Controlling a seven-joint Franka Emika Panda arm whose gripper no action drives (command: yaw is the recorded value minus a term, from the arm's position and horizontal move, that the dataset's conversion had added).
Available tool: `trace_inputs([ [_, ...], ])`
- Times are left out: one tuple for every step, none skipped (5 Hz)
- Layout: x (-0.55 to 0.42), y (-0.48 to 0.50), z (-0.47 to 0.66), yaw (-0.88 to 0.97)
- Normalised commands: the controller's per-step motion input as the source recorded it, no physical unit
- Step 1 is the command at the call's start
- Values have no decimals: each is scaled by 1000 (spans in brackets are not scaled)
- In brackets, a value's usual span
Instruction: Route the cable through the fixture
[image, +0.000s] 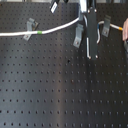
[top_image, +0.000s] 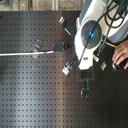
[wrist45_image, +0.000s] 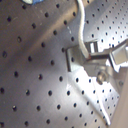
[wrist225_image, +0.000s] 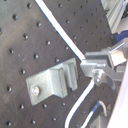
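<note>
The white cable (image: 55, 27) runs from the first exterior view's left edge, past its green band (image: 27, 36), up to my gripper (image: 88, 24), and comes out on the other side toward the first exterior view's right. A grey fixture bracket (image: 77, 38) stands just beside the gripper. In both wrist views the gripper (wrist225_image: 93, 70) (wrist45_image: 98, 63) is shut on the cable (wrist225_image: 62, 32) (wrist45_image: 80, 25), right next to the bracket (wrist225_image: 50, 82) (wrist45_image: 75, 57). The cable lies beside the bracket, not in it. In the second exterior view the white arm (top_image: 90, 35) hides the gripper.
Other grey brackets stand on the black perforated board (image: 45, 85): one at the first exterior view's left (image: 31, 23), one at its top (image: 54, 6), one at its right (image: 106, 25). A human hand (image: 125, 27) (top_image: 120, 55) is at the right edge, by the cable's end.
</note>
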Motion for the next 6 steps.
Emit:
trace_inputs([
  [-267, 325, 318, 126],
  [-306, 328, 123, 271],
  [-244, 331, 162, 289],
  [-123, 145, 321, 186],
  [-10, 94, 370, 260],
  [-33, 258, 79, 414],
])
